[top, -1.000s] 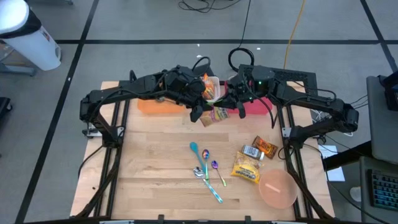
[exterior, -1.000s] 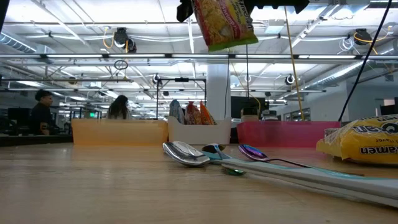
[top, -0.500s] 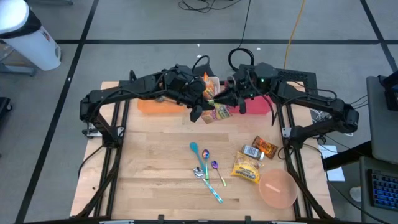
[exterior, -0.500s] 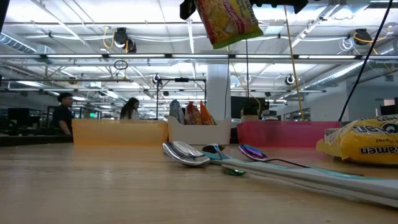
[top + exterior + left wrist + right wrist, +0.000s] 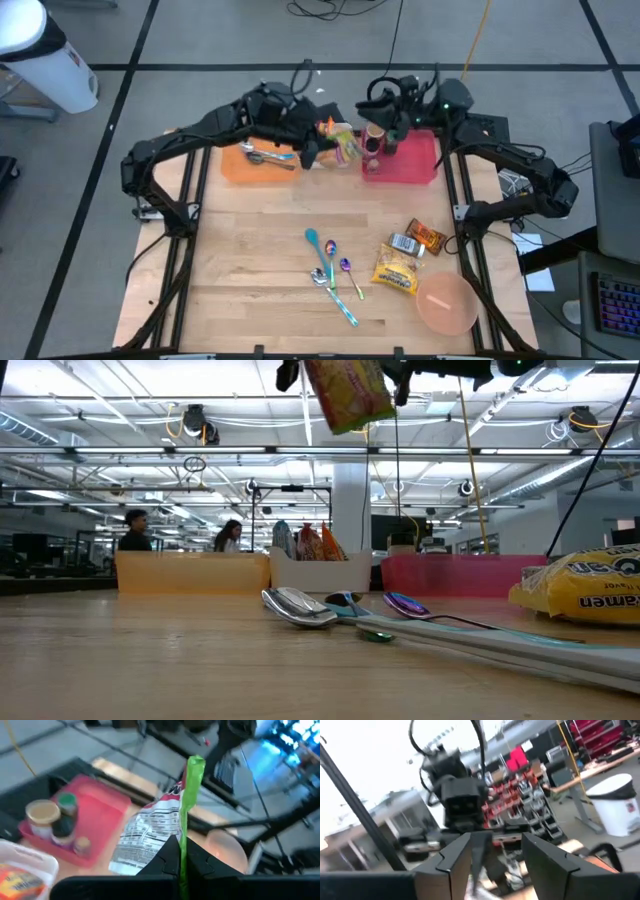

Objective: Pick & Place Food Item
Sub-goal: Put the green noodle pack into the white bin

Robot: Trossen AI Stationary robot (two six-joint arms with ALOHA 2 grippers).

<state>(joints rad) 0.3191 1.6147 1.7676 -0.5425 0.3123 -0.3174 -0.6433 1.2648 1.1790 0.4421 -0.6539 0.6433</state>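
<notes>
My left gripper (image 5: 318,150) is shut on a yellow snack packet with a green edge (image 5: 345,148), high above the white bin (image 5: 342,132) at the table's far edge. The packet also shows at the top of the low view (image 5: 345,395). My right gripper (image 5: 383,112) is open and empty, raised above the far end of the red tray (image 5: 415,165). Its fingers stand apart in the right wrist view (image 5: 495,852). My left gripper pinches the packet's green sealed edge (image 5: 183,840) between its two fingers (image 5: 165,862), coming at it from the table's left. The packet is lifted clear of everything. It hangs tilted below the gripper in the low view.
An orange tray (image 5: 250,165) with cutlery, the white bin of snacks and the red tray with jars (image 5: 373,140) line the far edge. Spoons (image 5: 330,265), a ramen packet (image 5: 397,268), small packets (image 5: 415,238) and a pink bowl (image 5: 445,303) lie nearer.
My left gripper has carried the packet toward the table's far edge, from in front of the bins to above the white bin; the packet has tipped a little. My right gripper has drawn back from the packet, up and toward the far edge.
</notes>
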